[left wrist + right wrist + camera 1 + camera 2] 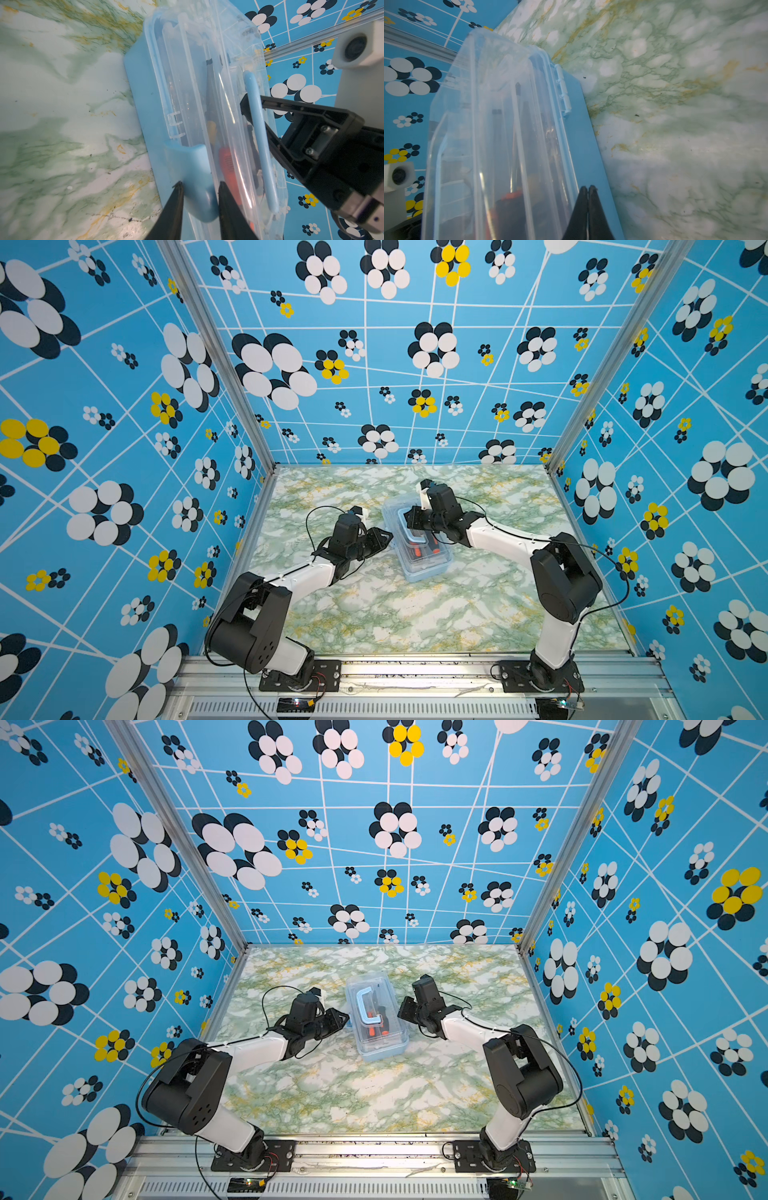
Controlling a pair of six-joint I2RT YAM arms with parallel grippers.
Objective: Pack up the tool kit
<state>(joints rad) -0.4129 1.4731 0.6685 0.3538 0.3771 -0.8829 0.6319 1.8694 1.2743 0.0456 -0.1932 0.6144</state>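
The tool kit (419,568) (380,1046) is a light-blue box with a clear lid, lying shut in the middle of the table. Its blue handle (368,1006) (259,145) lies flat on the lid. Orange-black screwdrivers (372,1029) (227,162) (510,196) show through the plastic. My left gripper (388,537) (345,1017) (199,184) is at the box's left side, its jaws closed on the blue latch (193,164). My right gripper (409,516) (402,1011) (588,187) is shut and empty, its tip at the lid's rim on the hinge (563,91) side.
The green marble table (374,614) (675,104) lies around the box, walled in by blue patterned panels on three sides. A metal rail (415,668) runs along the front edge. The right arm's camera housing (355,47) looms beyond the box in the left wrist view.
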